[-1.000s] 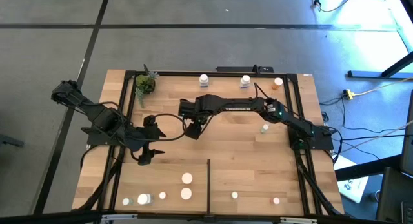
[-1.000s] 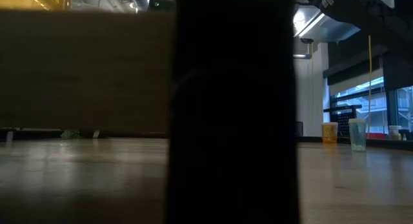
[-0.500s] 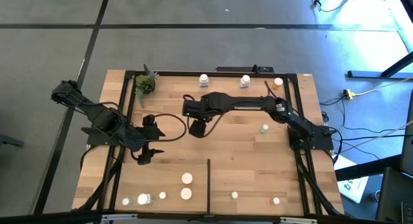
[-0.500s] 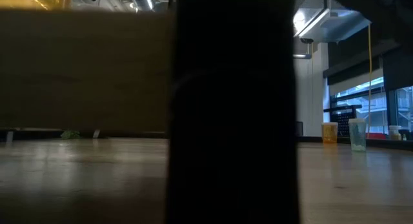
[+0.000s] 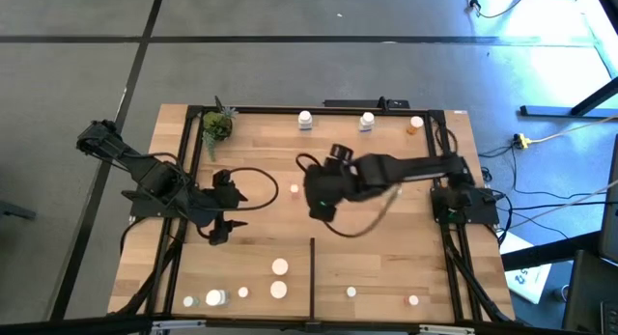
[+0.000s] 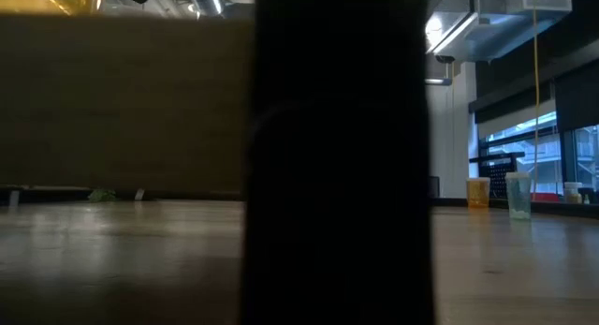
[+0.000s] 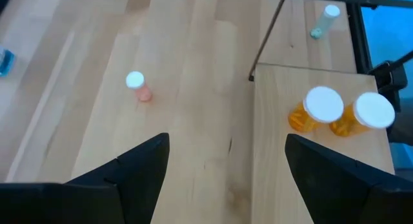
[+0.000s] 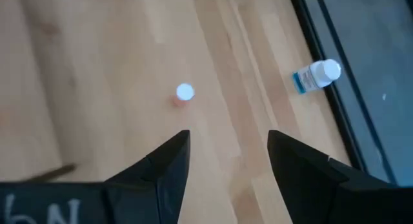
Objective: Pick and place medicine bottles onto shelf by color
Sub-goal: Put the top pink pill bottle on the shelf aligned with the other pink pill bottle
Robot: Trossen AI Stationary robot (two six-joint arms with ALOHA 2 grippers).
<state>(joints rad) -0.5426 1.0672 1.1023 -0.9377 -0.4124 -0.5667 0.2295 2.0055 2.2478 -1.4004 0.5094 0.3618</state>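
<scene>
We note right claw [image 5: 320, 211] spread, empty, mid-surface. Small orange bottle [image 5: 294, 190] upright just beside it, toward left arm; right arm nearer. Left claw [image 5: 218, 235] spread, empty, waiting.

Left gripper [image 5: 220, 231] jaws open, right gripper [image 5: 322, 208] jaws open, mid-table

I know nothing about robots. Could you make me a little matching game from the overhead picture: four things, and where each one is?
Things:
1. potted plant
2. orange bottle
3. black divider strip
4. right gripper

Places in the overhead picture:
A. over the middle of the table
B. top-left corner
C. bottom edge, centre
D. top-right corner

Pairs: 1-B, 2-D, 3-C, 4-A
</scene>
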